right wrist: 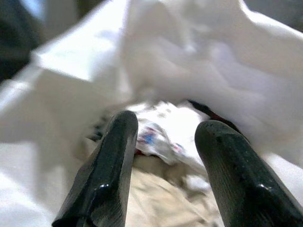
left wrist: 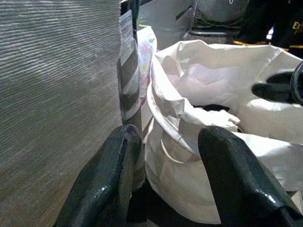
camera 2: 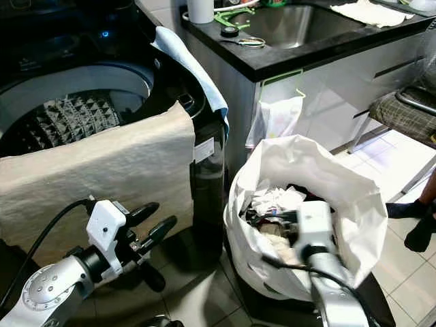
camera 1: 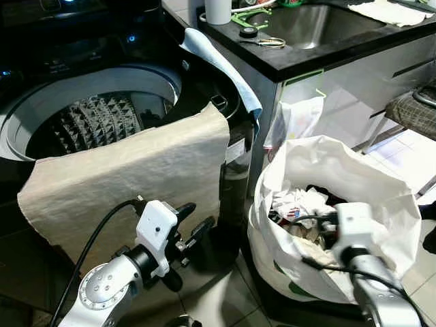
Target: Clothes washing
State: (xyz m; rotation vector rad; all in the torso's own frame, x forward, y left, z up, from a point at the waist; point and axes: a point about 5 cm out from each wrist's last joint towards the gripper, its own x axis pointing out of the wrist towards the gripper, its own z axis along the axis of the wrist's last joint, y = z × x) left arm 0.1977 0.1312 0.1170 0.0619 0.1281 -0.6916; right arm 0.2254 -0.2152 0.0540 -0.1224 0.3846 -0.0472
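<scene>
— What is this room like?

— A laundry corner with a tiled floor point(camera 1: 218, 293). A black counter point(camera 1: 320, 58) with a steel sink point(camera 1: 313, 24) sits at 1 o'clock. Scissors point(camera 1: 266, 42) lie on it.

— Where is the washing machine point(camera 1: 102, 95)?

— At 10 o'clock, lid up. A beige cloth point(camera 1: 136, 177) hangs over its front rim. A light blue cloth point(camera 1: 218, 65) hangs on its right edge.

— And the dirty clothes?

— In the white laundry bag point(camera 1: 340, 177) on the floor at 4 o'clock. A white printed piece point(right wrist: 165, 135) lies on top.

— What do the grippers do?

— The right gripper point(right wrist: 165, 156) is inside the bag mouth, fingers apart, holding nothing. The left gripper point(camera 1: 194, 228) hangs at 7 o'clock before the beige cloth, fingers apart too.
</scene>
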